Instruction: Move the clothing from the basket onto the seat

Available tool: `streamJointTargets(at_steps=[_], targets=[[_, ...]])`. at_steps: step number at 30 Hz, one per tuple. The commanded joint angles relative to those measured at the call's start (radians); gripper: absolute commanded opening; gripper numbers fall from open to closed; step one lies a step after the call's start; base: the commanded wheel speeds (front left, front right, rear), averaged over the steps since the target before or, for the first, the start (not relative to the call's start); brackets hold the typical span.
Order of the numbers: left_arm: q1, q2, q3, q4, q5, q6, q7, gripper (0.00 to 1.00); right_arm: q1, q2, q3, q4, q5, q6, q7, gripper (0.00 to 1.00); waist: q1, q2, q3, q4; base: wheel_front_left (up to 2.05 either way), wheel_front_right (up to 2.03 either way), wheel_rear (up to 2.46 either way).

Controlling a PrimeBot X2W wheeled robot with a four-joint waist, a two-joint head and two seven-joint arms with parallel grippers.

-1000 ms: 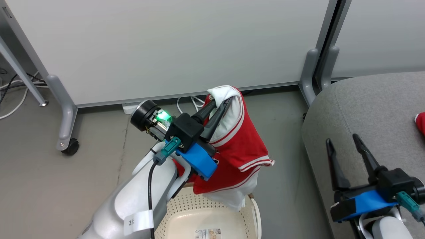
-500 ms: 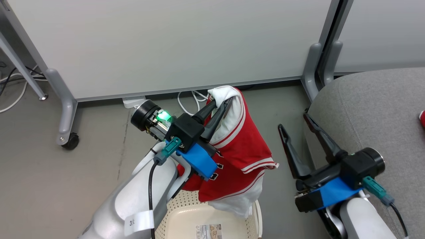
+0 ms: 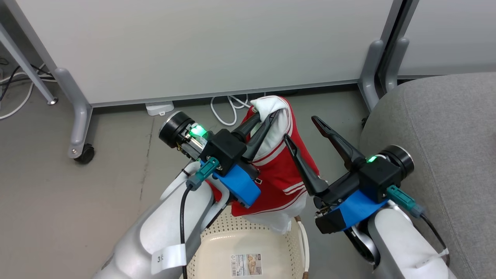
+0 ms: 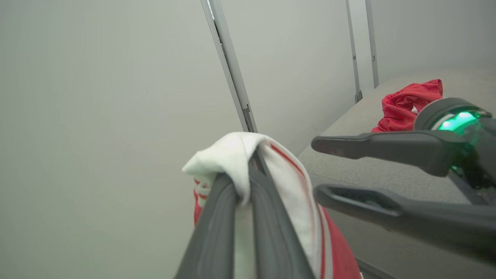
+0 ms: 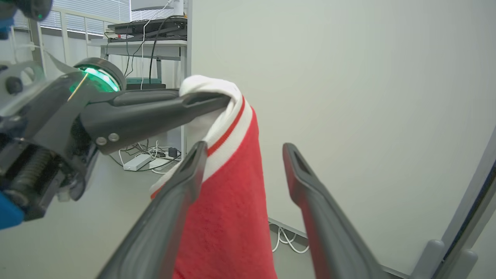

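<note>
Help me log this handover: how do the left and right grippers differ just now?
The left gripper is shut on the white top fold of the clothing, while the right gripper stands wide open and holds nothing. The left gripper carries the clothing hanging over the basket; the right gripper sits nearer the seat, aimed at the clothing, contact unclear. Both have long dark fingers, a blue mount and a lit green light.

White forearms (image 3: pixel 170 221), blue brackets (image 3: pixel 236 186), dark tapered fingers (image 3: pixel 302 166)
</note>
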Motion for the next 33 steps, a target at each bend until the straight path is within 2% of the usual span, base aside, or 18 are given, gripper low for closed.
streamJointTargets(at_steps=[1, 11, 32, 33], targets=[[-0.017, -0.002, -0.003, -0.002, 0.005, 0.000, -0.005, 0.00, -0.023, 0.003, 0.004, 0.013, -0.006, 0.000, 0.000, 1.00, 0.0000, 0.0000, 0.004, 0.003, 0.00, 0.00, 0.00], [-0.029, -0.020, -0.021, -0.012, 0.015, -0.001, -0.005, 0.00, -0.099, 0.030, 0.022, 0.134, -0.034, 0.000, 0.000, 1.00, 0.0000, 0.0000, 0.027, 0.018, 0.00, 0.00, 0.00], [-0.060, -0.028, -0.056, -0.042, 0.010, -0.002, -0.005, 0.00, -0.221, 0.028, 0.070, 0.365, -0.001, 0.000, 0.000, 1.00, 0.0000, 0.0000, 0.057, 0.045, 0.00, 0.00, 0.00], [-0.060, -0.027, -0.056, -0.044, 0.010, -0.002, -0.005, 0.00, -0.223, 0.028, 0.074, 0.375, 0.003, 0.000, 0.000, 0.47, 0.0000, 0.0000, 0.058, 0.045, 0.00, 0.00, 0.00]])
